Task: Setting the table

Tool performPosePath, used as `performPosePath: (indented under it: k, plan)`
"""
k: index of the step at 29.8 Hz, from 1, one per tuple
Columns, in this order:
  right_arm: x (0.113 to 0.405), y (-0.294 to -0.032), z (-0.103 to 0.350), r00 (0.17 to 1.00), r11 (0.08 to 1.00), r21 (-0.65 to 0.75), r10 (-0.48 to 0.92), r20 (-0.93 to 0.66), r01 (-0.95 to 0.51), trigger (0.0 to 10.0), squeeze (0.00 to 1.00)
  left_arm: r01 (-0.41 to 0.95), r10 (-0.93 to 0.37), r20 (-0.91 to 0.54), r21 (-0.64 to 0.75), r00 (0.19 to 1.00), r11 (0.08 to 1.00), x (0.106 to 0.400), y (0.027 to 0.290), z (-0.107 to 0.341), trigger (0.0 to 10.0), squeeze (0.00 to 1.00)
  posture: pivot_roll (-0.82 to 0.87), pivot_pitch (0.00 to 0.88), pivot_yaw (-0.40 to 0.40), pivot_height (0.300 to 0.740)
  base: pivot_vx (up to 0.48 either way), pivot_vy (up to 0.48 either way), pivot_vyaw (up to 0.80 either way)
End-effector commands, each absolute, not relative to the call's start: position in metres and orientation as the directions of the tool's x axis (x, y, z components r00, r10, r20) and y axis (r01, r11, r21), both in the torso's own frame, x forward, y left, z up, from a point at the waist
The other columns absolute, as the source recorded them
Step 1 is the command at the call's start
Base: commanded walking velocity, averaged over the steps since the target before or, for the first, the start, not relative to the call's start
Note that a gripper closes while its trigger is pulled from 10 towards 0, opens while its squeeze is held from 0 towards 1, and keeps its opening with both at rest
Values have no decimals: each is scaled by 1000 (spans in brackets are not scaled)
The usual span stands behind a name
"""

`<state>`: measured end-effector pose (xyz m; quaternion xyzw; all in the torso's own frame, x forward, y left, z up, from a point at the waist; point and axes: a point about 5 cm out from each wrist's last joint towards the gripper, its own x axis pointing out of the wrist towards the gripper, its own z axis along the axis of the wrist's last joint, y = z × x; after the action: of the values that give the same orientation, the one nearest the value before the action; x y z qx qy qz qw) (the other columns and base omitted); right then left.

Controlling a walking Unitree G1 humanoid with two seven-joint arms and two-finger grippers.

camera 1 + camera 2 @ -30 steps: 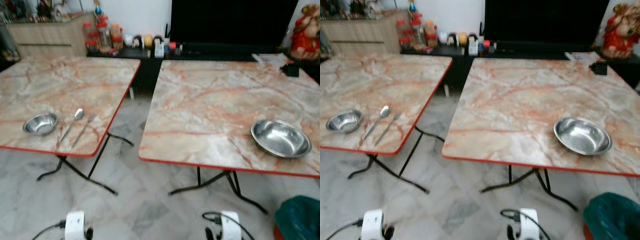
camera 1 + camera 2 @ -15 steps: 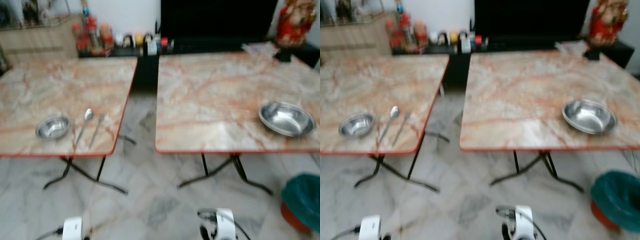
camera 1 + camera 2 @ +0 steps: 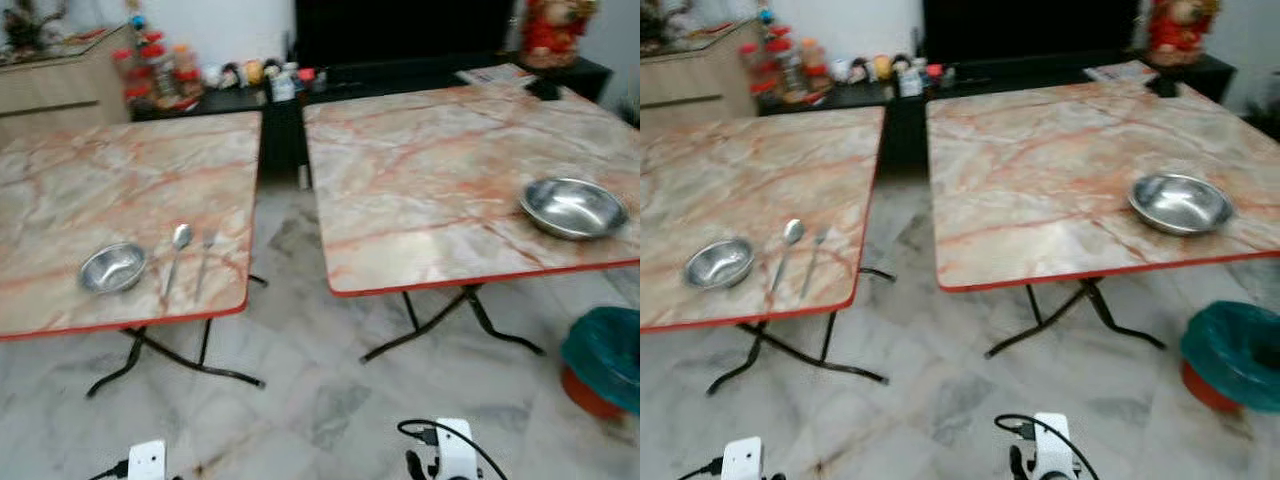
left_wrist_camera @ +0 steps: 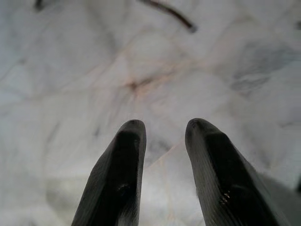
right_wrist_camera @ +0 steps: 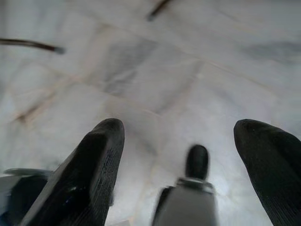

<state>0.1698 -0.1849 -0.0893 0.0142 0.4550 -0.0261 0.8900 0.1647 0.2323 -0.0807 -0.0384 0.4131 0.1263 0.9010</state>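
A small steel bowl (image 3: 112, 268) sits near the front edge of the left marble table (image 3: 120, 170), with a spoon (image 3: 178, 250) and a fork (image 3: 205, 256) lying side by side just right of it. A larger steel bowl (image 3: 573, 207) rests near the front right of the right marble table (image 3: 430, 150). Both arms hang low over the floor, well short of the tables. My left gripper (image 4: 164, 129) points at the marble floor, open by a narrow gap and empty. My right gripper (image 5: 181, 129) is wide open and empty above the floor.
A floor gap (image 3: 290, 230) runs between the two folding tables, whose black legs (image 3: 180, 365) splay outward. A teal bin (image 3: 605, 355) stands on the floor at the right. A dark cabinet with jars (image 3: 240, 80) and a wooden sideboard (image 3: 60, 75) line the back wall.
The whole picture has shifted as the camera moved: the right table now sits higher, with more floor in front, and the left one slightly lower. The bowls, spoon and fork kept their places.
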Motion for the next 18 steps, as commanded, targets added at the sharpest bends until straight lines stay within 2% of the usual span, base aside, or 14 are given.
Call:
performPosePath:
  k: [1,8,14,18]
  plan:
    - [174,-182,-88,601,998,4,-31,-799,57,10000,0,-260,195,-772,40,604,965,158,231,-84,10000,0,136,0,54,740,0,405,0]
    - [175,-181,-87,602,998,11,-29,-798,62,10000,0,-257,192,-771,38,607,966,162,229,-83,10000,0,135,0,55,740,0,407,0]
    - [177,-180,-86,611,998,12,-24,-792,55,10000,0,-259,192,-770,36,608,965,162,229,-83,10000,0,140,0,53,740,0,421,-625]
    - [177,-179,-86,612,999,11,-23,-790,52,10000,0,-264,193,-775,35,602,964,159,229,-84,10000,0,137,0,54,740,0,480,0]
